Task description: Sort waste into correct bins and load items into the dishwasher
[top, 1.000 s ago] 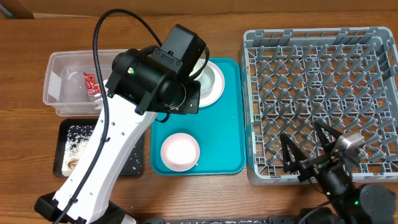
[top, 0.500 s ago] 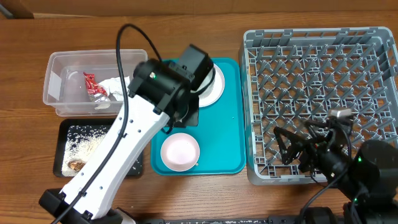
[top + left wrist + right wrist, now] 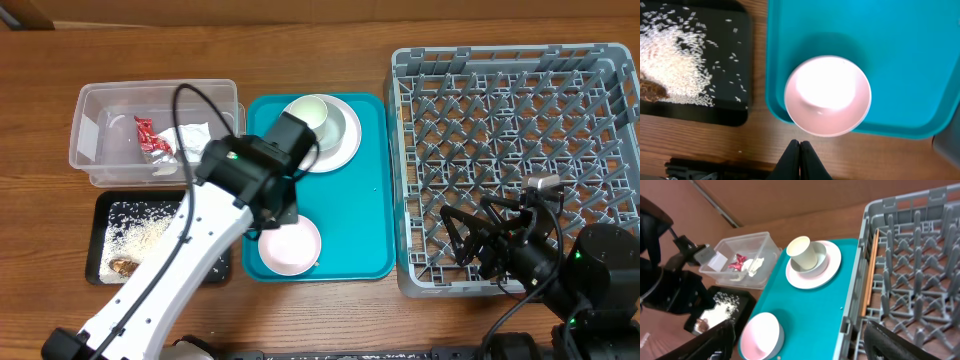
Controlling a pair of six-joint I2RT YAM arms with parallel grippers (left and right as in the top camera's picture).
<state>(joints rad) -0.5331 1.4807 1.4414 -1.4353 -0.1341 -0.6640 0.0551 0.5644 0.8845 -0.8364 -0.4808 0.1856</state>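
A white bowl (image 3: 290, 244) sits at the front left of the flat teal tray (image 3: 365, 220). My left gripper (image 3: 800, 150) is shut and empty, well above the bowl (image 3: 828, 95); in the overhead view the arm hides it. A small cup (image 3: 310, 113) stands on a white plate (image 3: 340, 140) at the tray's back. The clear tub (image 3: 100, 140) holds the red wrapper (image 3: 148, 135) and the white napkin (image 3: 192, 138). The black tray (image 3: 105, 205) holds rice (image 3: 135, 235). My right gripper (image 3: 480, 240) is open and empty over the front left of the grey dish rack (image 3: 520, 150).
The right wrist view shows the cup (image 3: 802, 252), the bowl (image 3: 761, 335), the tub (image 3: 740, 255) and the rack's left wall (image 3: 860, 280), with a thin orange stick (image 3: 870, 275) along it. The left arm (image 3: 190, 250) lies across the black tray's right side.
My left arm has drawn back from over the cup and plate towards the table's front, and now hangs by the bowl. The right gripper shifted slightly left early on, then stayed.
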